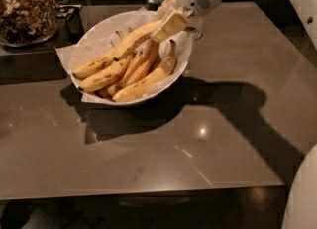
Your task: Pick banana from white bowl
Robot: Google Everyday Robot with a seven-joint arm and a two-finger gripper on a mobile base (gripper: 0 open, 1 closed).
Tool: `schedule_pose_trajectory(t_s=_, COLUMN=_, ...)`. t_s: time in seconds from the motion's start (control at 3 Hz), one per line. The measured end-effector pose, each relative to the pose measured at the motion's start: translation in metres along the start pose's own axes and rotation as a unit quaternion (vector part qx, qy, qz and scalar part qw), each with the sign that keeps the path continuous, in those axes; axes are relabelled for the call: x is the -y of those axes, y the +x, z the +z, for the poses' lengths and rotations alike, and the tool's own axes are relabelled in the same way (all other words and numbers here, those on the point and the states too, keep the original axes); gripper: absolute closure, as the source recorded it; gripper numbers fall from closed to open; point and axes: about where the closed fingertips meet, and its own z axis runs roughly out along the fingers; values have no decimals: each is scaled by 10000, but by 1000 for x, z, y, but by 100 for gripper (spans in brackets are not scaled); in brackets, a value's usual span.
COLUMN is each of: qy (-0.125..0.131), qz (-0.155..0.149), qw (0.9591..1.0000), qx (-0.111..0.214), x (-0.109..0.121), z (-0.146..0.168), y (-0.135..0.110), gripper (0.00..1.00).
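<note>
plastic hand (166, 27) on banana (128, 43), crinkled paper (69, 57), glossy table (148, 158)

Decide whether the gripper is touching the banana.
Touching. The camera view shows the gripper, above the bowl, shut on the upper end of the banana.

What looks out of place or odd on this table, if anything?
Nothing is spilled or broken. The paper sticks out askew past the left rim of the bowl, and the top banana lies slanted over the other bananas, its right end at the tool.
</note>
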Motion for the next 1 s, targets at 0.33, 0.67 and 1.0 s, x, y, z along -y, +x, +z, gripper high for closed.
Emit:
schedule_pose_trajectory(t_s=0.33, qy=-41, qz=-143, qw=9999, qx=-37, x=-4, z=-11, y=-9, gripper=100)
schedule_pose_trajectory(t_s=0.67, qy=-40, qz=-263, qw=9996, qx=-24, x=-17, z=-26, y=-19, gripper=100)
schedule_pose_trajectory(t_s=1.0, qy=32, qz=-236, qw=9997, qx=12, x=-32, z=-43, y=-23, gripper=100)
